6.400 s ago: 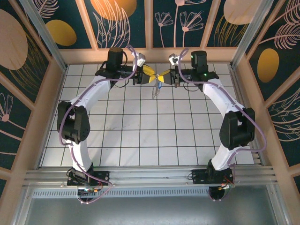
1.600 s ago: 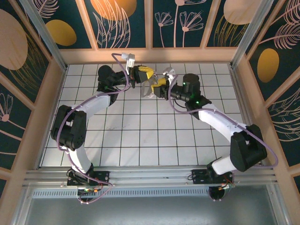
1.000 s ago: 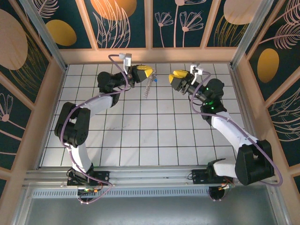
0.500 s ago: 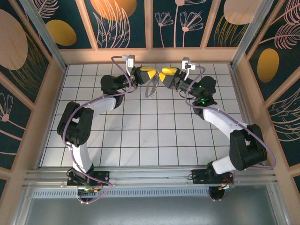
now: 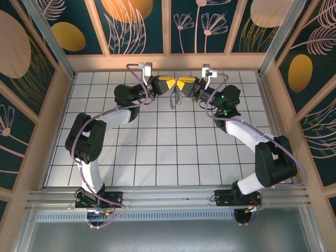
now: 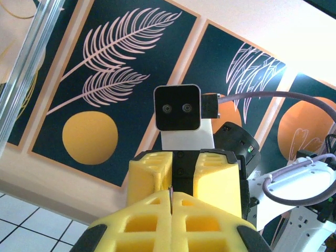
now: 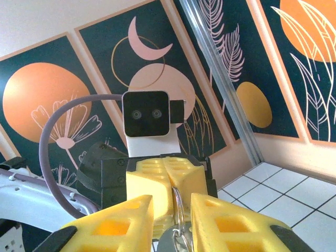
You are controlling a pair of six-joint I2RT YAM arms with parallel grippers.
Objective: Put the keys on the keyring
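Observation:
High over the far tiles my left gripper (image 5: 169, 84) and right gripper (image 5: 181, 85) meet tip to tip. The left gripper (image 6: 170, 198) is shut on the thin edge of the keyring (image 6: 170, 195). From the right wrist, the keyring (image 7: 178, 210) is a silvery loop standing between the right gripper's (image 7: 172, 212) yellow fingers (image 7: 123, 220), which stand apart on either side of it. A flat silvery metal piece (image 7: 169, 243) hangs on the loop; I cannot tell if it is the keys. The keyring (image 5: 175, 98) dangles below both grippers.
White tiled floor (image 5: 168, 152) lies well below the grippers. Patterned walls (image 5: 168, 26) close the back and sides, with a metal post (image 5: 50, 39) at the left corner. Both arm bases stand at the near rail (image 5: 168, 197).
The right gripper, a tile's width away a second ago, has swung back in to the left gripper, and its jaws have narrowed round the ring. The left gripper shifted slightly right, still shut.

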